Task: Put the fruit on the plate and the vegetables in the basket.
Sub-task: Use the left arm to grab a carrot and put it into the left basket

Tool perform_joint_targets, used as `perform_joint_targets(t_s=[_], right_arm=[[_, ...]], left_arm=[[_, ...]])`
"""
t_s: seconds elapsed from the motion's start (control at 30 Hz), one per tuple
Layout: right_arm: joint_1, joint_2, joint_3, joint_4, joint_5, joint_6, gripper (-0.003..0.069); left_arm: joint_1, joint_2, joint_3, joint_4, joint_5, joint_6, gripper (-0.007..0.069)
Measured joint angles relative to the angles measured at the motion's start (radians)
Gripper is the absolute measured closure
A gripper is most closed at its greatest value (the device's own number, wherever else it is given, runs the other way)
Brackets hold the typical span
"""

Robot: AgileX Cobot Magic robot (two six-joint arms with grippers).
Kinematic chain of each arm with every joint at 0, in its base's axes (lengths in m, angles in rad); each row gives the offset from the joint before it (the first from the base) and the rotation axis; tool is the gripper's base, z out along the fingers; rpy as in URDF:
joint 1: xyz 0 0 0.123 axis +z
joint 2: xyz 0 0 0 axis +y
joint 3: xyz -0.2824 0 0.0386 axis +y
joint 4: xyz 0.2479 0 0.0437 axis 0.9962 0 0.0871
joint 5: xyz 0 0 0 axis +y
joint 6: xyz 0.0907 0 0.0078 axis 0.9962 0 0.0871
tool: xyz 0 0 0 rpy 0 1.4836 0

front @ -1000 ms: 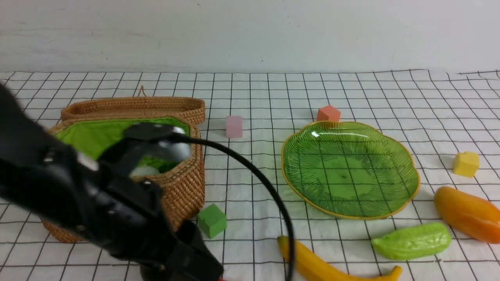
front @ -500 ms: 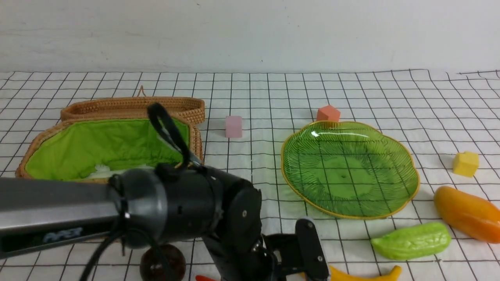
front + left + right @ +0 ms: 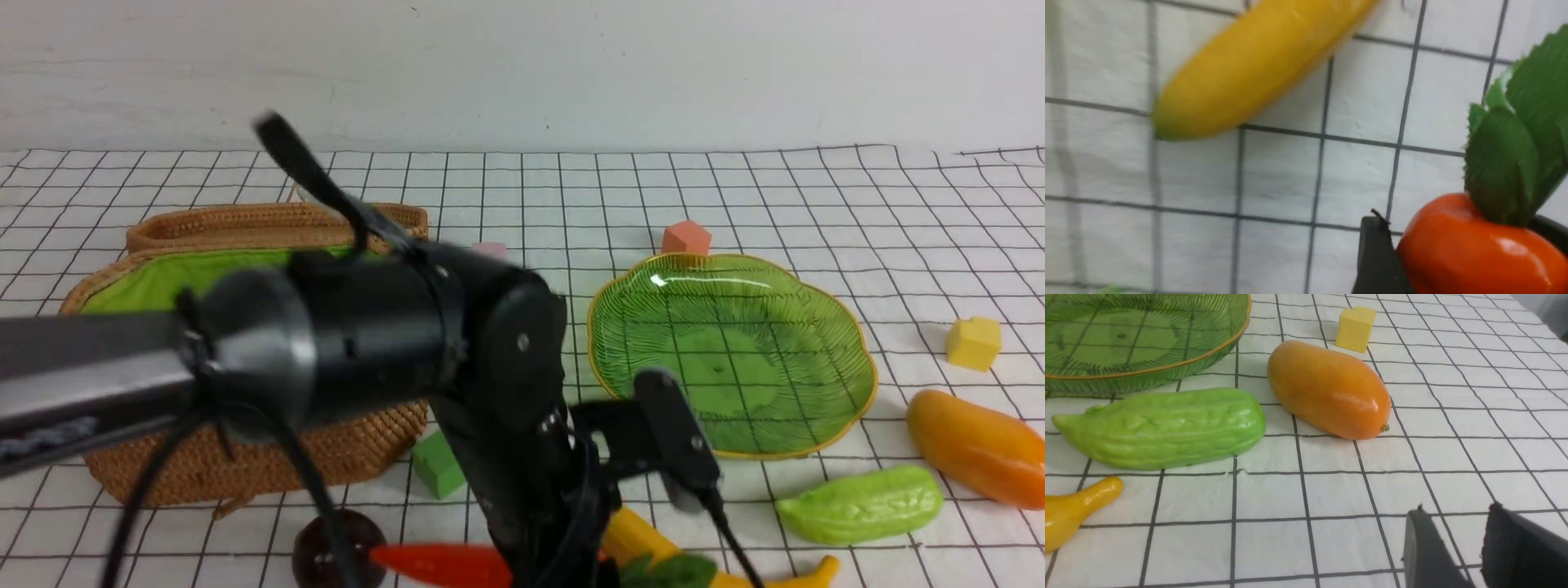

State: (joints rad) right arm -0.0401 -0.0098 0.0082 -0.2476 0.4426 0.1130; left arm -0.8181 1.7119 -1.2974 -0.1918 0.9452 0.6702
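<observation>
Nearest to me, at the front edge of the bench (image 3: 939, 543), my left claw (image 3: 1461, 222) was closed on the chili (image 3: 1474, 257). Its red-orange body sat between the two black fingers (image 3: 1376, 261), and its green leaves stuck out past them. It had left the bench. The banana (image 3: 645, 535) lay flat just beside it. To the chili's left rested the maroon fruit (image 3: 322, 555), partly behind my arm's cable.

My right claw (image 3: 1457, 507) hung low on the right, its jaws narrowly apart and gripping nothing.

A little farther off, the green cube (image 3: 437, 465) stood just beside the front corner of the basket (image 3: 245, 465). On the right, the gourd (image 3: 861, 504) lay near the banana's thin end, with the mango (image 3: 976, 445) close by. None of the three touched. Gourd and mango sat on the bench just in front of the plate (image 3: 735, 359).

The basket stood open on the left with its green lining showing, and its lid (image 3: 245, 224) lay behind it. Farther back, the yellow cube (image 3: 974, 343) stood right of the plate and the orange cube (image 3: 686, 238) just behind its far rim. The pink cube (image 3: 490, 247) peeked over my arm.
</observation>
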Motion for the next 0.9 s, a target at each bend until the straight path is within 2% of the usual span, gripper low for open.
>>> perform_joint_targets(t_s=[0.13, 0.2, 0.23, 0.33, 0.43, 0.53, 0.63, 0.67, 0.7, 0.73, 0.77, 0.83, 0.9], right_arm=[[0.0, 0.0, 0.0, 0.0, 0.0, 0.0, 0.0417], [0.0, 0.0, 0.0, 0.0, 0.0, 0.0, 0.0417], [0.0, 0.0, 0.0, 0.0, 0.0, 0.0, 0.0417], [0.0, 0.0, 0.0, 0.0, 0.0, 0.0, 0.0417], [0.0, 0.0, 0.0, 0.0, 0.0, 0.0, 0.0417], [0.0, 0.0, 0.0, 0.0, 0.0, 0.0, 0.0417], [0.0, 0.0, 0.0, 0.0, 0.0, 0.0, 0.0417], [0.0, 0.0, 0.0, 0.0, 0.0, 0.0, 0.0417], [0.0, 0.0, 0.0, 0.0, 0.0, 0.0, 0.0417], [0.0, 0.0, 0.0, 0.0, 0.0, 0.0, 0.0417], [0.0, 0.0, 0.0, 0.0, 0.0, 0.0, 0.0417], [0.0, 0.0, 0.0, 0.0, 0.0, 0.0, 0.0417], [0.0, 0.0, 0.0, 0.0, 0.0, 0.0, 0.0417]], left_arm=[[0.058, -0.18, -0.072, 0.225, -0.004, -0.131, 0.0216], [0.104, -0.225, -0.075, 0.286, -0.014, -0.171, 0.0216], [0.161, -0.261, -0.076, 0.362, -0.032, -0.233, 0.0216], [0.335, -0.307, -0.076, 0.464, -0.097, -0.345, 0.0216], [0.459, -0.294, -0.046, 0.483, -0.196, -0.374, 0.0216], [0.519, -0.251, 0.01, 0.483, -0.3, -0.378, 0.0216], [0.534, -0.211, 0.04, 0.483, -0.331, -0.378, 0.0198], [0.536, -0.187, 0.058, 0.483, -0.337, -0.378, 0.0148], [0.536, -0.184, 0.059, 0.482, -0.337, -0.378, 0.0139], [0.536, -0.175, 0.064, 0.478, -0.336, -0.378, 0.0052], [0.536, -0.175, 0.065, 0.478, -0.336, -0.378, 0.0052], [0.536, -0.183, 0.065, 0.476, -0.331, -0.378, -0.0027], [0.536, -0.212, 0.065, 0.476, -0.299, -0.378, -0.0041]])
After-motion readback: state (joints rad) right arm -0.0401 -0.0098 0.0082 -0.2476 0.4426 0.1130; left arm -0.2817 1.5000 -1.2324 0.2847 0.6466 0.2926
